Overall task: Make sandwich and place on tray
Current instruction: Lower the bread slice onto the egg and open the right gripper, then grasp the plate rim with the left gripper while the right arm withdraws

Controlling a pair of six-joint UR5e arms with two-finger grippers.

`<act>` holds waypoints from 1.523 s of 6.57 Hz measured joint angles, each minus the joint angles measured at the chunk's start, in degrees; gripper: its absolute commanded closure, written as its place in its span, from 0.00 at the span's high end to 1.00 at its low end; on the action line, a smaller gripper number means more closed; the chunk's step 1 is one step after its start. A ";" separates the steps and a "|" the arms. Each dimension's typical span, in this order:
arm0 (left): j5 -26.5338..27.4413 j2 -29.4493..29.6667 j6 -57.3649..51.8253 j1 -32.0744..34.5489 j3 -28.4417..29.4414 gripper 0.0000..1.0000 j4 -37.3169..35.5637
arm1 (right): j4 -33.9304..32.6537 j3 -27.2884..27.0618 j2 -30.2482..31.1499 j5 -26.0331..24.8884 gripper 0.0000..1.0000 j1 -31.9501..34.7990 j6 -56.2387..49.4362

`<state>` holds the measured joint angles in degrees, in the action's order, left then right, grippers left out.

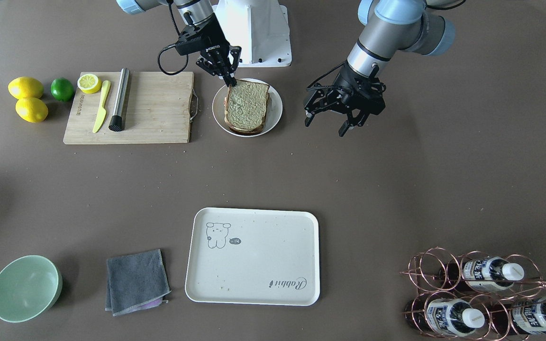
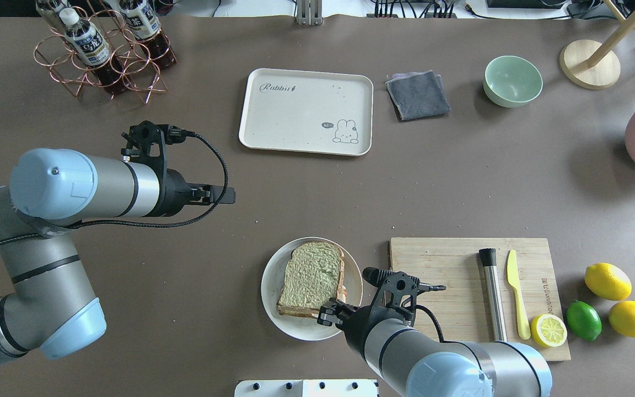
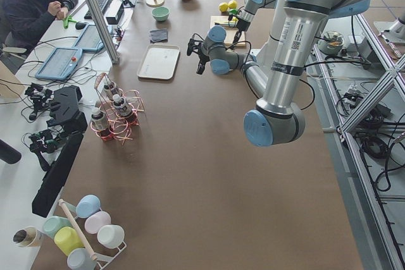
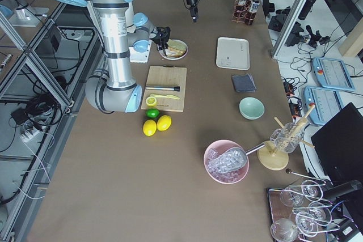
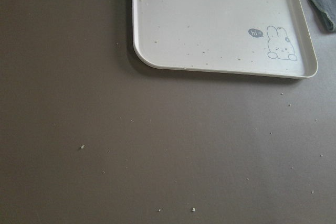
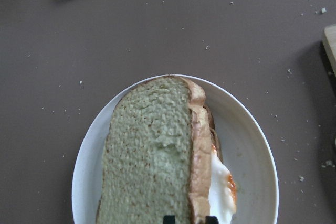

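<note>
Item: greenish-tan, brown-crusted bread sandwich (image 1: 247, 106) with fried egg. Front view: it is lying on the round white plate (image 1: 275, 113), and the cream-white rounded rectangular tray (image 1: 254, 255) is sitting well apart. The left gripper (image 1: 325, 128) is hanging spread and empty beside the plate.

Overhead: the right gripper (image 2: 328, 315) is reaching the sandwich's near corner.

Right wrist: the fingertips (image 6: 169, 219) are narrowly straddling the crust; whether they are gripping cannot be told.

Handling: pinching both slices together and lifting level is advisable.

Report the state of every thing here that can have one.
Greenish-tan bread sandwich with fried egg, assembled, on the round white plate.
Cream-white rectangular tray, empty but for crumbs.
Left tool, open, over bare table.
Right tool, tips at the sandwich's corner, grip unclear.
Mint-green bowl, upright, empty.
Grey cloth, folded.
Half lemon, cut face up.
</note>
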<state>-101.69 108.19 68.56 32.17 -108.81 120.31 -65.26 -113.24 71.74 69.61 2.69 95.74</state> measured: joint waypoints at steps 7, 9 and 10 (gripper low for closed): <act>3.76 1.10 8.44 -7.81 -0.15 0.98 0.06 | -7.24 -1.60 4.14 26.68 1.00 27.93 -17.85; 5.99 1.62 11.03 -12.25 0.29 0.68 0.03 | -12.29 -1.56 6.99 39.50 1.00 40.76 -34.97; 7.62 1.80 12.22 -14.27 1.02 0.46 0.04 | -14.66 -1.55 8.58 43.74 1.00 46.17 -42.87</act>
<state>-94.07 109.99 80.77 17.90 -107.78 120.35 -79.92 -114.79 80.33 113.35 48.85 52.88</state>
